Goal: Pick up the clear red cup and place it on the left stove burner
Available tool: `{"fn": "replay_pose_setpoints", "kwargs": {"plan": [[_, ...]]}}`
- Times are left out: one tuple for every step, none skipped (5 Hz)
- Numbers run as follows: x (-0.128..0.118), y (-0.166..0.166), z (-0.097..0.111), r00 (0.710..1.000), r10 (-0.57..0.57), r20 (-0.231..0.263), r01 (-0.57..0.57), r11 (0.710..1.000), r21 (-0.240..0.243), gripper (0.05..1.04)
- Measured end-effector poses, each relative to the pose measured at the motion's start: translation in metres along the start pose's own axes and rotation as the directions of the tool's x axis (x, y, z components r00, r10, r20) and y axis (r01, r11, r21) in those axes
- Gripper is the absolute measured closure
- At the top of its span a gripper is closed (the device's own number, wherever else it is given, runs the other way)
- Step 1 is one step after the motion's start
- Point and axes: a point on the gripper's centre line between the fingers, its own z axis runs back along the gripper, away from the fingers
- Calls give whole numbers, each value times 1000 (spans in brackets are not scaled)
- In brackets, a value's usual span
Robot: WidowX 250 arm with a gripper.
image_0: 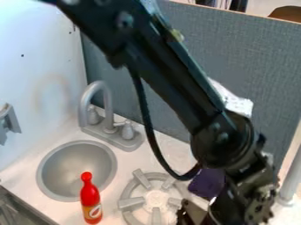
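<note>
And here's the black two-finger claw (200, 215), low in the view, right of centre; whether it's released, clenched or grasping, I can't tell; right by it, at twelve o'clock from the claw, sits the dark purple, flat-sided item (207, 182), partly behind the black arm (176, 83), contact unclear; that arm slants in from eleven o'clock, black cable (147, 123) looping beneath!

Out to ten o'clock, the pale grey round burner (156, 196) with its raised spokes; further along that line, the round grey sink bowl (76, 169); at nine, the red plastic bottle (90, 200) with a printed label, just beside the bowl; at eleven, the grey curved faucet (106, 94); and beyond, at twelve, the blue-grey fabric panel (253, 57)!
</note>
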Motion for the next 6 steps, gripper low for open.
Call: {"fn": "replay_pose_setpoints", "kwargs": {"plan": [[-6,6,-12,998,13,-56,-12,1000,16,81],[-9,19,-28,992,52,-118,-47,998,42,81],[11,16,-39,987,68,-143,-59,996,64,81],[23,12,-54,983,74,-167,-62,995,76,81],[31,4,-57,985,61,-159,-49,996,75,81],[33,-3,-54,988,49,-150,-37,996,80,121]]}}
